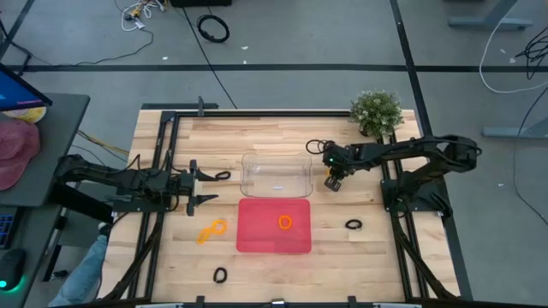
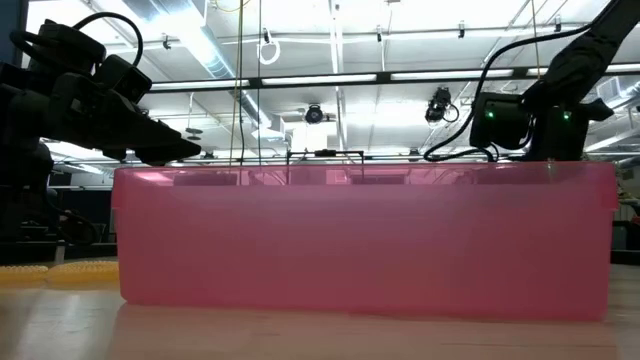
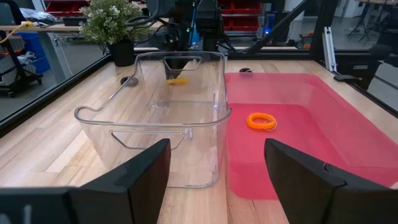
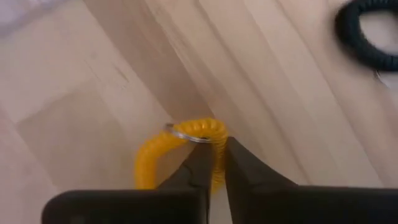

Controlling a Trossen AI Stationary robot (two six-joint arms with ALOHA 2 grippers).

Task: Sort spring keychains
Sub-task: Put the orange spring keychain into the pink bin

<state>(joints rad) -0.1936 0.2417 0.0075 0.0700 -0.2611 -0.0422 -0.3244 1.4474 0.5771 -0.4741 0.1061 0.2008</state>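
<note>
A clear tray [image 1: 276,174] sits on the far side of a red tray [image 1: 274,225], which holds one orange spring keychain [image 1: 285,222]. More orange keychains [image 1: 211,230] lie left of the red tray. Black keychains lie at the table's left [image 1: 223,175], near [image 1: 221,275], right [image 1: 354,224] and far [image 1: 317,147] parts. My right gripper [image 1: 333,183] is beside the clear tray's right end, shut on a yellow-orange keychain [image 4: 155,155]. My left gripper [image 1: 199,186] waits open, left of the clear tray. My right gripper pinches the yellow-orange keychain's coil [image 4: 217,132] between its two fingertips, next to the coil's metal ring [image 4: 186,134]. The fingers come from above, pointing down at the table. The rest of the loop curves away beside the fingers. It still lies on the wood.
A potted plant [image 1: 377,111] stands at the table's far right corner. In the low view the red tray's wall [image 2: 360,240] blocks most of the table. A black keychain [image 4: 367,31] lies near my right gripper. Bare wood lies right of both trays.
</note>
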